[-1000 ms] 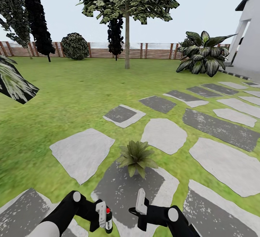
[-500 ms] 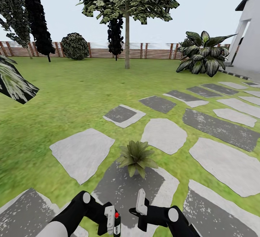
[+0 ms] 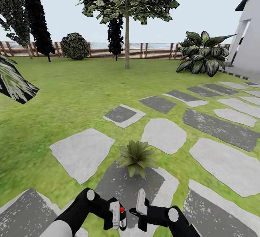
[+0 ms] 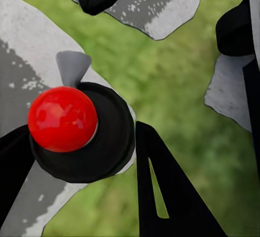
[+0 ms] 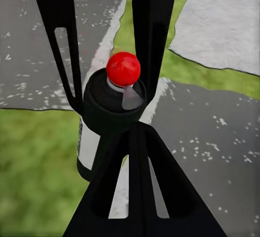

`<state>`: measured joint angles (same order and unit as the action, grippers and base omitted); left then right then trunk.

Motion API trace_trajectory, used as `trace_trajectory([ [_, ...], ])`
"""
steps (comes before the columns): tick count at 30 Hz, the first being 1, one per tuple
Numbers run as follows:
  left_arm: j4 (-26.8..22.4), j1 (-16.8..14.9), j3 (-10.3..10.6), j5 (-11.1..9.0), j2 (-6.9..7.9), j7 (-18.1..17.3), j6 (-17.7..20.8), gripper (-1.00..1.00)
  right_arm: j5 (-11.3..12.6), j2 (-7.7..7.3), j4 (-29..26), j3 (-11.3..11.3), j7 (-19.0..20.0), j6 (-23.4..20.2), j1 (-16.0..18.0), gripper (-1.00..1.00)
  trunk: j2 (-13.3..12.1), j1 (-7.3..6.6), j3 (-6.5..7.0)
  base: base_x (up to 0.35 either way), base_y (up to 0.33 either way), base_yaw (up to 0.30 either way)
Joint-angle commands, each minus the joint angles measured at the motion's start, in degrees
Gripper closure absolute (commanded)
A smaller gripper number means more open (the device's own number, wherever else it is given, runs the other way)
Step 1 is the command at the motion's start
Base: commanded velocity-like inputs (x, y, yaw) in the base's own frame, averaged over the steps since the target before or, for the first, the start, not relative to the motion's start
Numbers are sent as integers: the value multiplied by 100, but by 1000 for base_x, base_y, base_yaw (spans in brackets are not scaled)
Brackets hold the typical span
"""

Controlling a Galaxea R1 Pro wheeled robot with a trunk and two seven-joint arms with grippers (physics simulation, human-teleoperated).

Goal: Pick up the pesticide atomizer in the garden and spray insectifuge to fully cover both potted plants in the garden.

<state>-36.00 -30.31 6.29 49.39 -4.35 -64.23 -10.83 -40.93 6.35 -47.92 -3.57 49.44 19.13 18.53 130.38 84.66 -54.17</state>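
Observation:
The pesticide atomizer, a slim dark bottle with a red knob on top, is upright in my left gripper, which is shut on it low in the head view. The left wrist view looks down on its red knob and black cap, with a black finger beside the cap. My right gripper is just to its right, shut and holding nothing. In the right wrist view its tips are close to the bottle. One potted plant, a low green rosette, sits on a stepping stone just ahead of both grippers.
Grey stepping stones run across the lawn to the right. Beyond stand a tree trunk, a round dark bush, a large broad-leaved plant, the brown slatted fence and a white building.
My left gripper has carried the atomizer to the right, close to the right gripper. The right arm, the plant and the camera have not moved.

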Motion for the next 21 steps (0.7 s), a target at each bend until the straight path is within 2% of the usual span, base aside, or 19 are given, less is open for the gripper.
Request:
trace_trajectory([
  [1, -9, 0, -5, 44, -6, -2, -60, 100, -47, 1, -7, 6, 4, 30, 2, 100, 2, -1, -5, 0, 0, 0],
  [21, 9, 29, -2, 44, -116, -11, -68, 100, -47, -10, -7, 6, 4, 34, 2, 100, 2, -1, -5, 0, 0, 0],
])
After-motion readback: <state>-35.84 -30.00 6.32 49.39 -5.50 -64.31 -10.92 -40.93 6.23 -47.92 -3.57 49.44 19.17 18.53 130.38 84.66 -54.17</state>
